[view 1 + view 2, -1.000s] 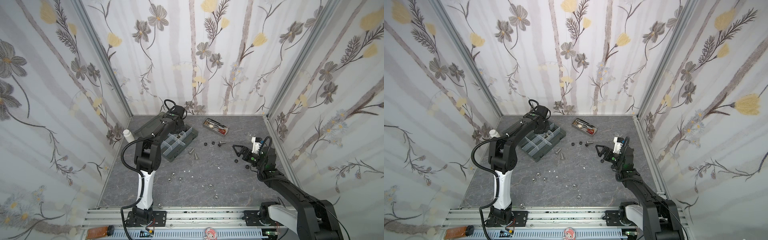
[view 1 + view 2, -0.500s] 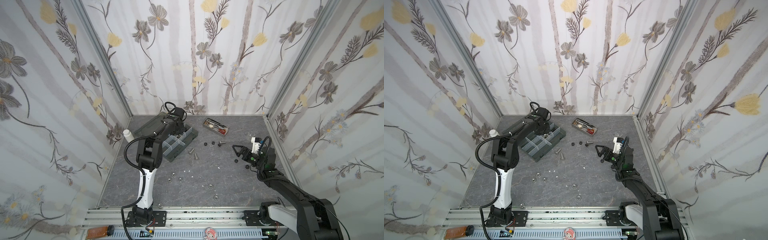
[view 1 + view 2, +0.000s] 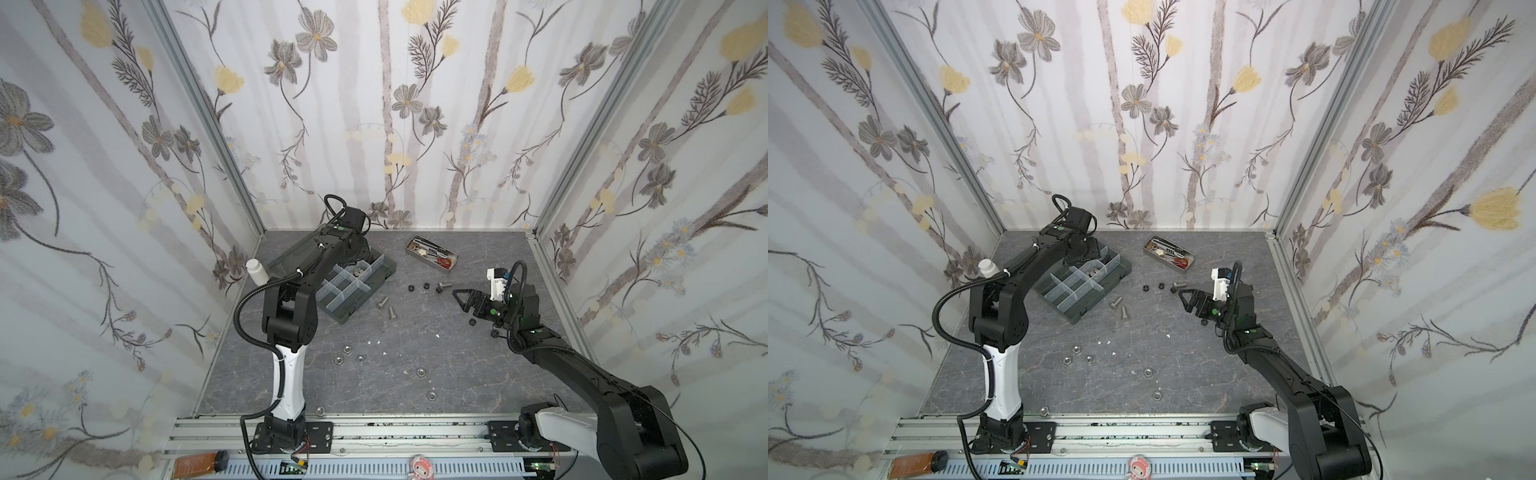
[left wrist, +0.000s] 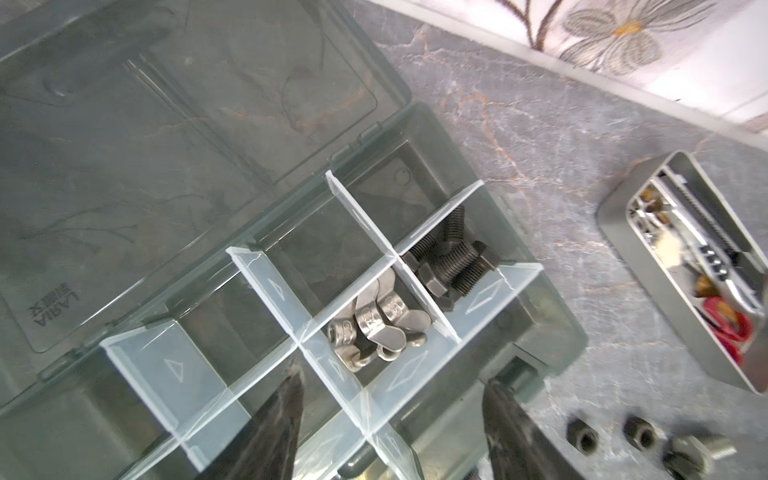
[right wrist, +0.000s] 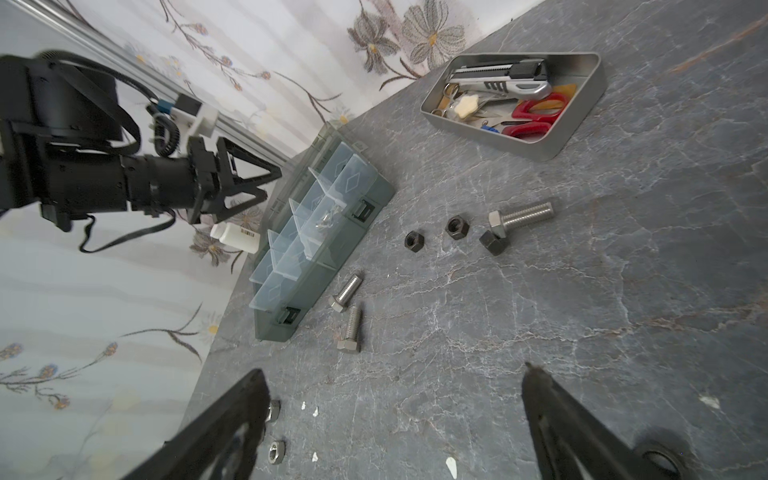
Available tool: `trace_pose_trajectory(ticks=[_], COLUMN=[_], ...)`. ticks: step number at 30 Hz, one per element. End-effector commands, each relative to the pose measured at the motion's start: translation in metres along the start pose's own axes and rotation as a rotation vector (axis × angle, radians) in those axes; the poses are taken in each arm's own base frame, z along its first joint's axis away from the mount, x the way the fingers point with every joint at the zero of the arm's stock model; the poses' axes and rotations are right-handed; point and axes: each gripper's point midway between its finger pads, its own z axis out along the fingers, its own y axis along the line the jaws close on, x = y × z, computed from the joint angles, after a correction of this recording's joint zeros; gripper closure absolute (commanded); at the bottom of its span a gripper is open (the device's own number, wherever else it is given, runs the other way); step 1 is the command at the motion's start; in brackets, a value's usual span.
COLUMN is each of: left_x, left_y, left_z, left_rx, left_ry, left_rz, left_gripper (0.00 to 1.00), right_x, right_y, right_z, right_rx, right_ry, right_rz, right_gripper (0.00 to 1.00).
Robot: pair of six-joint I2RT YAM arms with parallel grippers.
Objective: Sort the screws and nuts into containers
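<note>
The containers are compartments of a dark grey organizer box with its lid open, at the back left. In the left wrist view one compartment holds black screws and its neighbour holds silver wing-shaped pieces. My left gripper hangs open just above the dividers, with nothing between its fingers. Silver screws lie beside the box. Black nuts lie near another screw. My right gripper hovers open above bare table at the right. Silver nuts are scattered toward the front.
A metal tin with scissors and tools sits at the back. A white bottle stands by the left wall. Two black nuts lie under my right wrist. Small white scraps dot the table. An aluminium rail runs along the front.
My left wrist has shifted a little toward the back left over the organizer box. The right arm has moved a little to the left.
</note>
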Motion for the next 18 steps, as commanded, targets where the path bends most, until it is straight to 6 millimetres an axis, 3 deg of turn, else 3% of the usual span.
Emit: trace_pose_trajectory(ticks=[1,10,13,14,16,18], left_x=[-0.004,0.021,0.035,0.04,0.052,0.06], left_y=[-0.018,-0.028,-0.024,-0.022,-0.019,-0.014], left_z=[-0.024,-0.073,-0.084,-0.087,-0.092,-0.099], left_rx=[0.1,0.181,0.187,0.193,0.221,0.235], left_ry=[-0.029,-0.082,-0.097,-0.099,-0.095,-0.102], left_rz=[0.019,0.068,0.077,0.076,0.068,0.058], left_gripper=[0.29,0.19,0.14,0.11,0.02,0.0], right_x=[0.015,0.042,0.057,0.052,0.064,0.077], right_y=[-0.005,0.015,0.019,0.028,0.031,0.035], right_z=[0.004,0.01,0.011,0.013,0.013,0.013], right_rx=[0.099,0.182,0.218,0.217,0.246,0.264], right_ry=[0.068,0.193,0.263,0.264,0.312,0.35], right_rz=[-0.081,-0.201,-0.243,-0.26,-0.292,-0.319], right_gripper=[0.07,0.14,0.17,0.18,0.2,0.22])
